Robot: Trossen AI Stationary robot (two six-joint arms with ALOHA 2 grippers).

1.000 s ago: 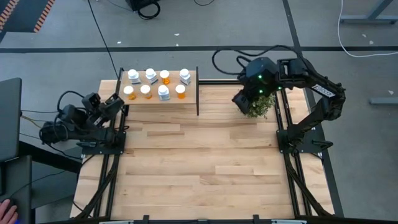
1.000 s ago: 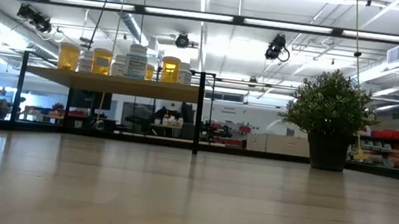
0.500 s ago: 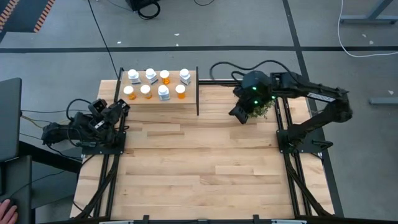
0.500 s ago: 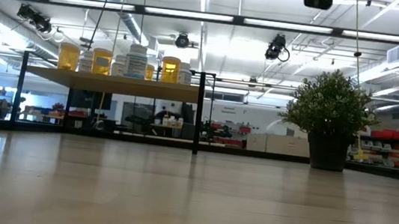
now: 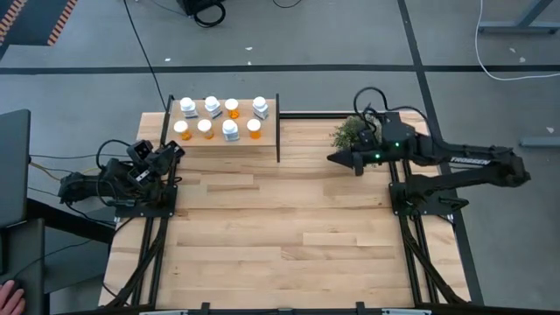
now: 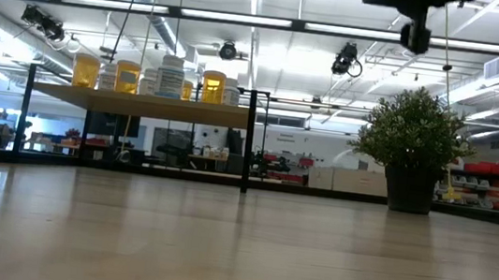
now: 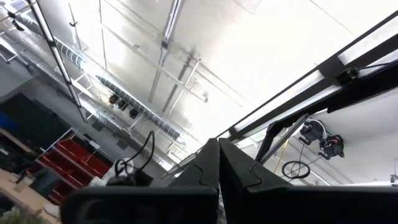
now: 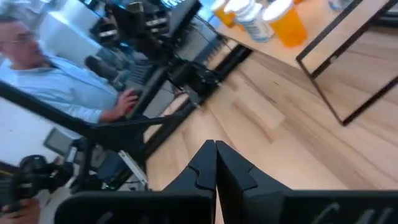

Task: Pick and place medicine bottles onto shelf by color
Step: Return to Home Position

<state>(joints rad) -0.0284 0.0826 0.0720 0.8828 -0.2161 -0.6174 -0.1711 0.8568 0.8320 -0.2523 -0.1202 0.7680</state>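
Several small bottles (image 5: 219,118), some orange and some white, all white-capped, stand on the light-wood shelf (image 5: 197,140) at the table's far left. They also show in the low view (image 6: 170,76) and the right wrist view (image 8: 261,15). My left gripper (image 5: 178,149) is shut and empty at the table's left edge, just near of the shelf; its wrist view (image 7: 217,163) looks up at the ceiling. My right gripper (image 5: 333,158) is shut and empty, right of the shelf's black divider (image 5: 278,129) and beside the plant (image 5: 352,131); its shut fingers show in its wrist view (image 8: 216,163).
A potted plant (image 6: 414,145) stands at the far right of the table. The shelf's thin black posts (image 6: 248,140) reach down to the tabletop. A person (image 8: 56,81) sits beyond the table's left side. Bare planks (image 5: 280,236) fill the middle and near part.
My right arm has swung partly off from above the plant, drawn its wrist toward the table's right edge and stretched out lower, its gripper now pointing at the table's left. The plant is still partly covered. My left arm has shifted slightly. The bottles have stayed in place.
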